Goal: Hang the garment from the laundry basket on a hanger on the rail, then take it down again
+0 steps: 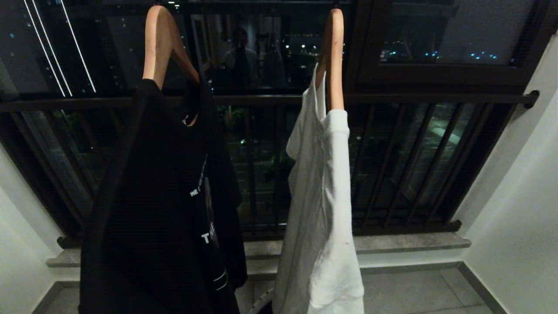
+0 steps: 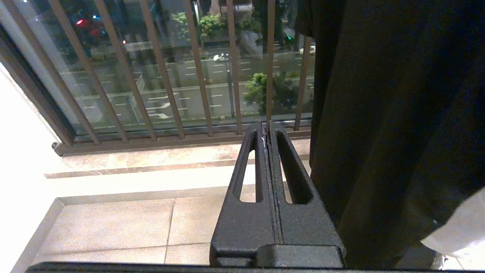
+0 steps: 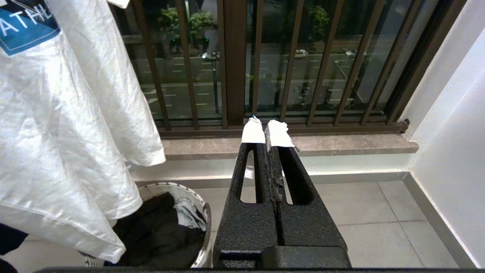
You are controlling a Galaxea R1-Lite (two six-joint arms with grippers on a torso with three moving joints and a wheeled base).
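While both arms sit parked low with nothing in hand, the left pincer [image 2: 268, 131] clenched on itself and the right pincer [image 3: 268, 132] likewise closed with white tape on its tips, the risks all lie ahead. The laundry basket [image 3: 201, 204] stands on the tiled floor at about eight o'clock of the right pincer, holding a dark garment [image 3: 159, 231]; the hem of the hanging white T-shirt [image 1: 322, 209] drapes just over its rim. A downward reach could snag that hem and drag the shirt off its wooden hanger [image 1: 335, 56]. The black T-shirt [image 1: 161, 205] hangs at nine o'clock of the white one, so a lifted garment might brush either and set the hangers swinging. The rail itself is out of view above, so aiming a hook at it would be blind from here.
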